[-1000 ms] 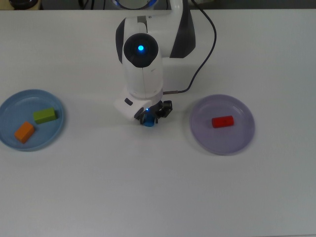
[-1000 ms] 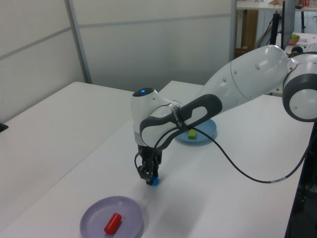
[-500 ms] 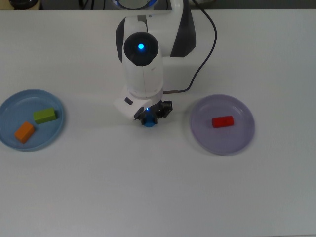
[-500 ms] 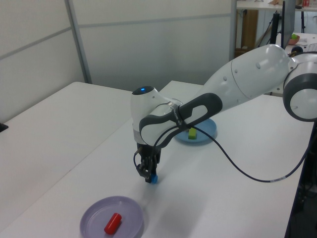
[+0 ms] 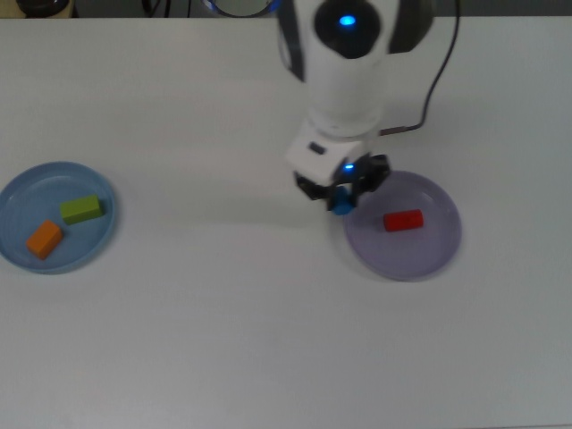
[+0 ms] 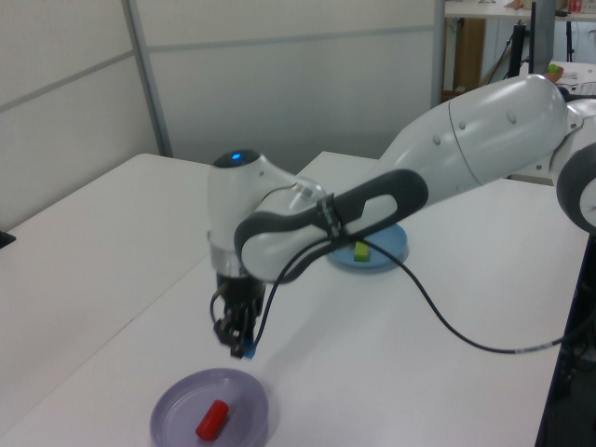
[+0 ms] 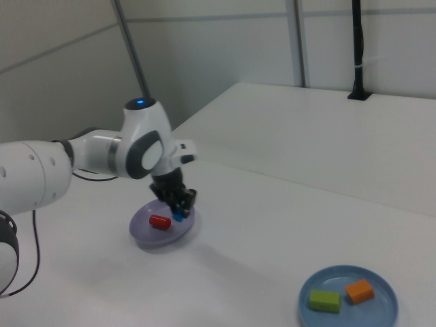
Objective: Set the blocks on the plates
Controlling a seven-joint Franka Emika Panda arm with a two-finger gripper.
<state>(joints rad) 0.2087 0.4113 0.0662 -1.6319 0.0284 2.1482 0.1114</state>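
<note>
we see the claw (image 5: 340, 202) closed around the blue block (image 5: 341, 207), held in the air at the lavender plate (image 5: 438, 253)'s rim, on the top view's left side. the red block (image 5: 403, 220) lies mid-plate. near the top view's left edge, the blue plate (image 5: 18, 188) holds the green block (image 5: 81, 209) and orange block (image 5: 44, 239).

The arm (image 6: 484, 130) is clad in smooth white rounded shells, with dark grey bands set at the joints. A small blue light (image 5: 347, 21) is seen glowing on the rounded wrist housing. A thin black cable (image 6: 438, 317) is looped loosely along the links. The arm is ended by a small black claw (image 5: 340, 192).
</note>
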